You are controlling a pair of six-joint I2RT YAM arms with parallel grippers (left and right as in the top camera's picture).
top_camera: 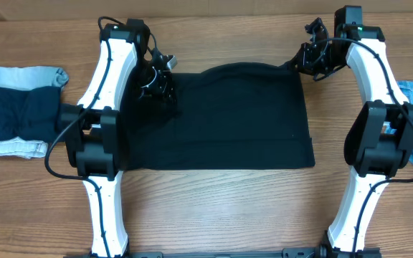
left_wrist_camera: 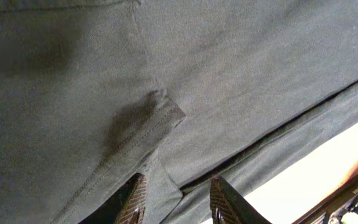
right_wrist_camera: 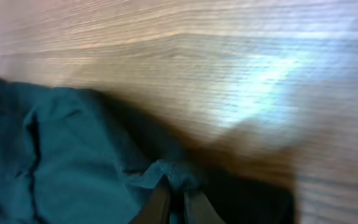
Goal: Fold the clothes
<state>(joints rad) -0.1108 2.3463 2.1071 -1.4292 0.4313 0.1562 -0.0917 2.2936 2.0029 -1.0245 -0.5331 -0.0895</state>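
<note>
Black garment [top_camera: 221, 118] far right corner in jaws: L gripper [left_wrist_camera: 179, 182] holds nothing, R gripper [right_wrist_camera: 174, 188] pinches edge; wood table [top_camera: 214, 208].

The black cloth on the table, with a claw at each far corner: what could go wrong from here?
1. The right claw pinches only a small tuft of the black cloth, so it could slip free when lifted.
2. The left claw holds no cloth, so the fold may come out uneven.
</note>
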